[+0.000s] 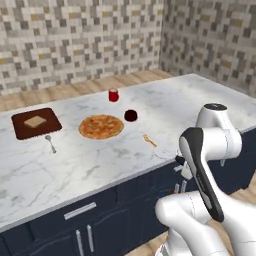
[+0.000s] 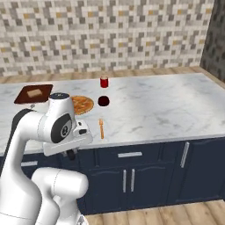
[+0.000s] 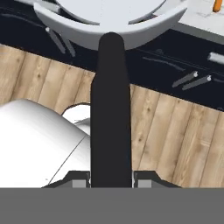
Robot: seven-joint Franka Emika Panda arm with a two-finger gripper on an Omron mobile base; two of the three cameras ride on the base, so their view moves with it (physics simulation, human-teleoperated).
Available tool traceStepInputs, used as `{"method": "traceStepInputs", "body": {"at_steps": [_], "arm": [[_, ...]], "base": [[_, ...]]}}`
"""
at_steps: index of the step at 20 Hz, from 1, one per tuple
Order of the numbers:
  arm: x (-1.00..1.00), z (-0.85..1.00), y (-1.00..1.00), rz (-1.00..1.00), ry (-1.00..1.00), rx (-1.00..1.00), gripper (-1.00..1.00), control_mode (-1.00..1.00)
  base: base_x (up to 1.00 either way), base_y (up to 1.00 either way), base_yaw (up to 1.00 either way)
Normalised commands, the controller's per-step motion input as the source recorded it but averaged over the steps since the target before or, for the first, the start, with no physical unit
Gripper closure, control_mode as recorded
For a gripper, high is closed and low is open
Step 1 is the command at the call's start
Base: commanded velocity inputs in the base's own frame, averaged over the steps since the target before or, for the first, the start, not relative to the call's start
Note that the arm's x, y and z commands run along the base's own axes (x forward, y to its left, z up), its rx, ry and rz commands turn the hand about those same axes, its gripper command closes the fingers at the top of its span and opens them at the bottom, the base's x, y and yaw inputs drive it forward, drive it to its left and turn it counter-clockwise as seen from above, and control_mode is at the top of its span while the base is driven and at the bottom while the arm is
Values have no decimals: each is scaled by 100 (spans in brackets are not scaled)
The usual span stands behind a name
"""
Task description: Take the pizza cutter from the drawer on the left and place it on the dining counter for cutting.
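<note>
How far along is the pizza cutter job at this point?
Done: the pizza cutter is fetched, its black handle clamped in the end effector. In hand: it hangs low over the wood floor, by the navy cabinets. Left: setting it on the dining counter, where the pizza lies.

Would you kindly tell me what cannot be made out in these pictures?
- Hand view: pizza cutter wheel's far part, cut off by the top edge.
- Base views: gripper mostly hidden behind the arm.
- Left base view: pale slab on brown board, too small to identify.
</note>
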Motion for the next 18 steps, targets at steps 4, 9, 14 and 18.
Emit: {"method": "traceStepInputs", "body": {"at_steps": [4, 9, 14, 18], "arm": [[0, 0, 0, 0, 0, 0, 100, 100], [0, 0, 0, 0, 0, 0, 100, 100], [0, 0, 0, 0, 0, 0, 100, 100], [0, 0, 0, 0, 0, 0, 100, 100]], "base": [[69, 2, 7], [51, 0, 0], [61, 0, 3], [41, 0, 2]]}}
